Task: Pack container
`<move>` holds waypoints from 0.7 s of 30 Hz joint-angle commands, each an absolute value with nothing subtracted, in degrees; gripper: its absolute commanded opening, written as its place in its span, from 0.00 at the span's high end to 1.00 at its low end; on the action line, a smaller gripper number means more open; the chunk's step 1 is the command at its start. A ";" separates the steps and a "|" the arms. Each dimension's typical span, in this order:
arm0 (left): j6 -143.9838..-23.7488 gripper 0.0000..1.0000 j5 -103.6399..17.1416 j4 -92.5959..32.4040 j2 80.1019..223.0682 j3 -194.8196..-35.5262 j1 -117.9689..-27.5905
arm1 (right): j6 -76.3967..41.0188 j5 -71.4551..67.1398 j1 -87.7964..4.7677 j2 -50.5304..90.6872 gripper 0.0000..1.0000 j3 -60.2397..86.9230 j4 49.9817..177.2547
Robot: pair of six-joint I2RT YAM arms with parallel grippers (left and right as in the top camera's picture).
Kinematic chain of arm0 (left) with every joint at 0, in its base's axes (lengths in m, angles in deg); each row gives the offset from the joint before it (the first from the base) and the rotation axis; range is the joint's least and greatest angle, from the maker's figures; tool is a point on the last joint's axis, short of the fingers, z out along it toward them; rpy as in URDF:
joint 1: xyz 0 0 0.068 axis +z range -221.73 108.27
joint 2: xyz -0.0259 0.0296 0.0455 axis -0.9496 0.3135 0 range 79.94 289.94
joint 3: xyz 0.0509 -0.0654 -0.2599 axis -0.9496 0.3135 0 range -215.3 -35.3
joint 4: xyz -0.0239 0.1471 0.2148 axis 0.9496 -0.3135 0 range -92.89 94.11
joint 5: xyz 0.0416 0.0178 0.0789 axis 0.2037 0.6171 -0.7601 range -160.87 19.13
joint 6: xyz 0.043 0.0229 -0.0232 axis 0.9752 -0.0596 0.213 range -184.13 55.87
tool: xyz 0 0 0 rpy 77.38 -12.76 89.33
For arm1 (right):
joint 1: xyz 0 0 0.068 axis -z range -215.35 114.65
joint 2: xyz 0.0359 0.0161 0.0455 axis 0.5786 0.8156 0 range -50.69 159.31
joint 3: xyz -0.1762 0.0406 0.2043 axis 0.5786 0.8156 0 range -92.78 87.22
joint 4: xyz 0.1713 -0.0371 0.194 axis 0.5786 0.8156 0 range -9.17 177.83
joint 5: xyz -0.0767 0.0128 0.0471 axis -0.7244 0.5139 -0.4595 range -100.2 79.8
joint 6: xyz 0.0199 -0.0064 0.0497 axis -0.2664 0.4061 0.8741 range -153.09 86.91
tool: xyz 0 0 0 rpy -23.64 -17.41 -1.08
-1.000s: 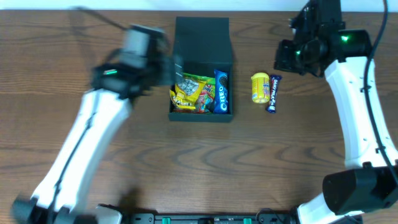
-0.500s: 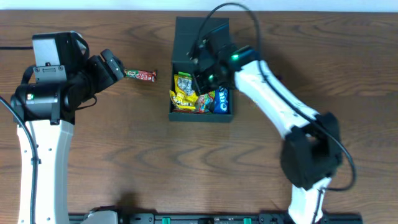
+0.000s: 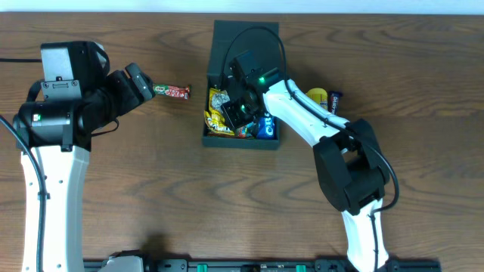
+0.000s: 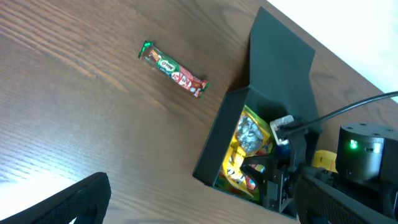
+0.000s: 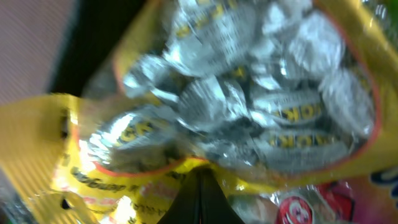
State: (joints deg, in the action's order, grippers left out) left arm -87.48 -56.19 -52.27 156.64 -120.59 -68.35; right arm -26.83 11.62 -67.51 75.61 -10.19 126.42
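Observation:
The container (image 3: 242, 36) is a dark square box with its flap lid standing open at the back; it also shows in the left wrist view (image 4: 281, 59). It holds a yellow snack packet (image 3: 218, 115) and a blue Oreo packet (image 3: 267, 129). My right gripper (image 3: 240, 113) is inside the box. In the right wrist view its fingers (image 5: 200, 199) are shut together, and their tips press against the yellow packet (image 5: 249, 106) with silver wrapped sweets. My left gripper (image 3: 141, 81) is open and empty, just left of a red candy bar (image 3: 172, 92) on the table (image 4: 174, 68).
A yellow round snack (image 3: 318, 97) and a dark blue bar (image 3: 335, 98) lie on the table right of the box, partly behind my right arm. The wooden table (image 3: 189, 196) spreads in front of the box.
One second ago my left arm was at the box and my right arm at the back right. Now my right gripper is down in the box, and the box has slid slightly left.

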 commanded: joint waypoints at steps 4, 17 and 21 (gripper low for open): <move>-84.66 0.05 -56.47 -52.88 156.82 -120.40 -68.11 | -27.87 11.25 -66.44 73.86 0.99 -17.07 133.56; -84.73 0.05 -56.84 -52.07 157.50 -117.27 -68.09 | -30.91 15.05 -68.08 74.43 0.99 -18.82 127.95; -84.73 0.05 -56.82 -51.33 157.50 -117.27 -68.09 | -32.55 17.07 -69.13 79.28 0.99 -18.82 127.33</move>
